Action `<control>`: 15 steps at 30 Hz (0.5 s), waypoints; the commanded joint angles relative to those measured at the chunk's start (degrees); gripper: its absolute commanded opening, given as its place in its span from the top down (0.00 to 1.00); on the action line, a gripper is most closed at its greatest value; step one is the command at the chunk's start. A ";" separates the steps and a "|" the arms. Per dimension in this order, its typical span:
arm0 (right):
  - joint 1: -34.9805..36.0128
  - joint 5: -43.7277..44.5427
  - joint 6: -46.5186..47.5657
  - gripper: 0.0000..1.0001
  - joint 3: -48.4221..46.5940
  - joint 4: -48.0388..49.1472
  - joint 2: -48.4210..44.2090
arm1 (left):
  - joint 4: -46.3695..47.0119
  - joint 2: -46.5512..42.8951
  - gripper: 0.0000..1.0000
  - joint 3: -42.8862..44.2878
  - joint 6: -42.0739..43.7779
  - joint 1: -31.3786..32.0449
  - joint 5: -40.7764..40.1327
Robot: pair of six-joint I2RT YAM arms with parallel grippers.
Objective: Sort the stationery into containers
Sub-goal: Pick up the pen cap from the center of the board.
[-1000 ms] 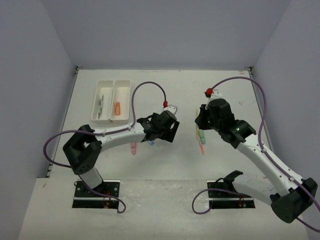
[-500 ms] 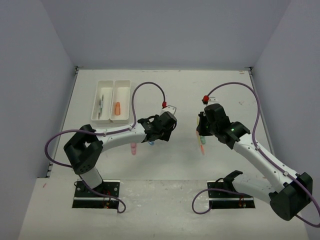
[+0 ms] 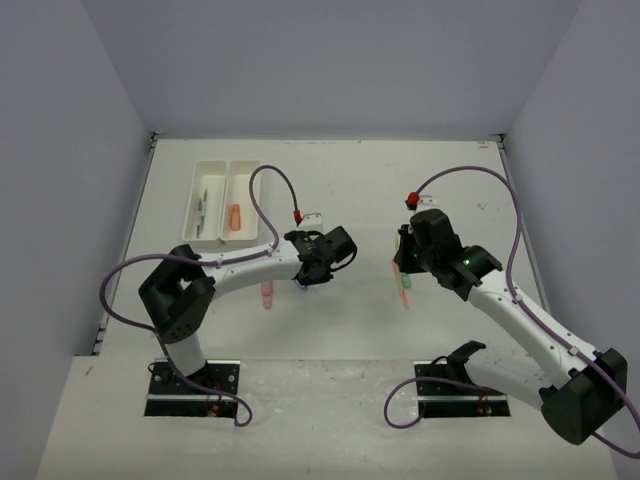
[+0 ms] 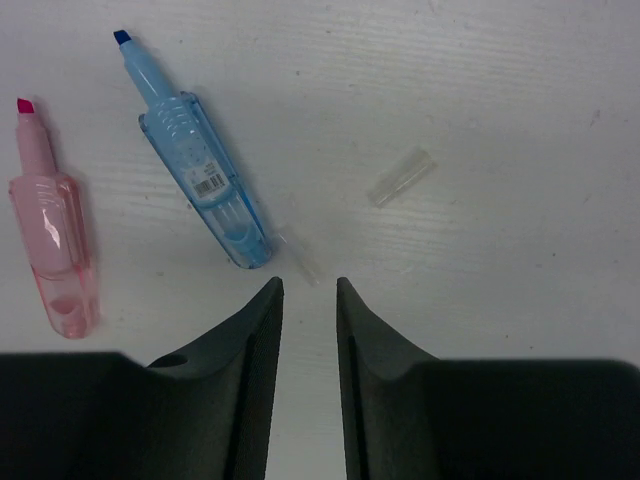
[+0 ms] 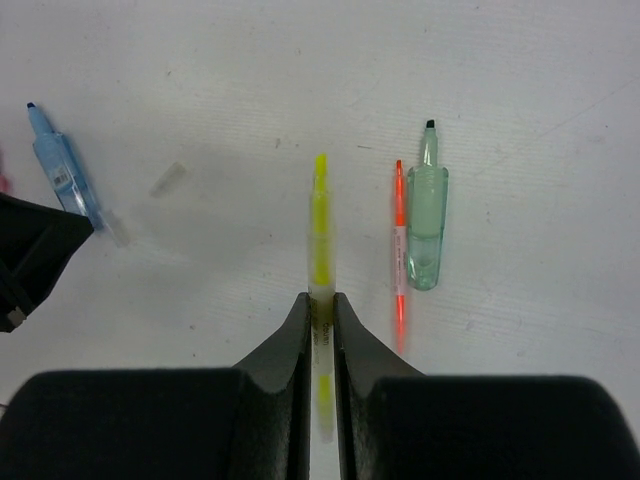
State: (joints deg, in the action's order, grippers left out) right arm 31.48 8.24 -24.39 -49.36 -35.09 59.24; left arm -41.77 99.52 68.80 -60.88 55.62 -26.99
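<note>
White arms (image 3: 240, 266), black claws (image 4: 308, 286) — purple cables (image 3: 262, 168).

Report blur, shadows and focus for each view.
Top external view: even, soft light, faint shadows. Left wrist view: translucent blue plastic highlighter sharp from tip to tail. Right wrist view: slim yellow marker blurred where the right hand grips it; pale green plastic highlighter crisp.

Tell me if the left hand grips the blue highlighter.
No: the blue highlighter lies on the table beside the left hand, outside its empty fingers.
</note>
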 commanded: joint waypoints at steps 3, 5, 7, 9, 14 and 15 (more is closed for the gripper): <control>-0.11 0.42 1.19 1.00 -0.29 1.96 -1.07 | -19.24 9.38 0.71 12.48 -25.45 0.80 -2.33; -0.11 -0.47 1.36 1.00 -0.18 2.30 -1.50 | -17.40 10.12 0.71 12.22 -26.37 0.78 -1.27; -0.11 -0.71 1.47 1.00 -0.12 2.39 -1.56 | -16.36 10.23 0.71 11.42 -28.01 0.71 -0.89; -0.11 -1.20 1.72 1.00 0.00 2.57 -1.44 | -14.21 10.04 0.72 10.06 -29.51 0.65 -1.32; -0.11 -2.07 1.89 1.00 0.41 3.16 -1.43 | -13.32 11.02 0.73 9.42 -31.16 0.27 -2.19; -0.11 -2.16 1.89 1.00 0.41 3.21 -1.38 | -13.18 11.11 0.74 9.26 -31.26 0.27 -2.12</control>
State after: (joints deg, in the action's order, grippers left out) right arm 31.48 7.17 -23.33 -49.30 -34.40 58.93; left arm -54.33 110.33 78.16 -86.93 56.01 -26.79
